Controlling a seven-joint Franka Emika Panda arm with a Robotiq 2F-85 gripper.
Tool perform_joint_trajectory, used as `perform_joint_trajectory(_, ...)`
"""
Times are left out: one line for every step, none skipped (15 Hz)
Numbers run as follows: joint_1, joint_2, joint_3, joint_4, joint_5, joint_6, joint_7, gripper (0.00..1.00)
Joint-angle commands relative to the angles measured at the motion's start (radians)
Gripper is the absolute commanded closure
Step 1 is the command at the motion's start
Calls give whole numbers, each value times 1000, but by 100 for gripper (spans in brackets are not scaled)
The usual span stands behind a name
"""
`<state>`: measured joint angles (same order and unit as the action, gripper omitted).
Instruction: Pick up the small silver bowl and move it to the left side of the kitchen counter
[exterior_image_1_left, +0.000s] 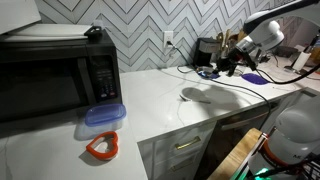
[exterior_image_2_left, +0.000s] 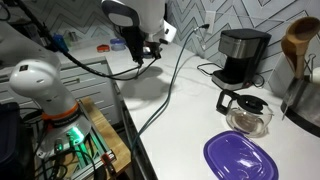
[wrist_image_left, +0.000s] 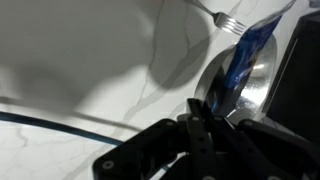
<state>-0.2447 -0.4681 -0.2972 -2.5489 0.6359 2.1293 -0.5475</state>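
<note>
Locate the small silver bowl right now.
Wrist view, right side: the small silver bowl is held above the white kitchen counter by the end effector, with a fork just beyond it toward the top edge.

No legible text, brand, number or sign in any view. Pale button markings on microwave control panel (exterior_image_1_left: 104, 72), too small to read. Coffee maker (exterior_image_2_left: 243, 50) front dark, any badge unreadable. Wrist view blurred, nothing lettered to make out.
</note>
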Motion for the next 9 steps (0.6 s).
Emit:
perform_joint_trajectory(102, 5, 38, -34, 34, 92, -11, 99)
perform_joint_trajectory(141, 10, 36, -38, 70, 105, -42, 99)
perform_joint_trajectory(170, 19, 46, -44, 94, 126, -57, 99)
perform_joint_trajectory(197, 32, 50, -44, 123, 134, -70, 99)
perform_joint_trajectory(216, 50, 62, -45, 142, 154, -81, 99)
perform_joint_trajectory(238, 66, 61, -42, 177, 155, -104, 99)
perform_joint_trajectory(254, 89, 63, -38, 214, 158, -124, 99)
perform_joint_trajectory(261, 108, 66, -35, 244, 150, -138, 99)
perform_joint_trajectory(262, 131, 70, -30, 267, 145, -147, 99)
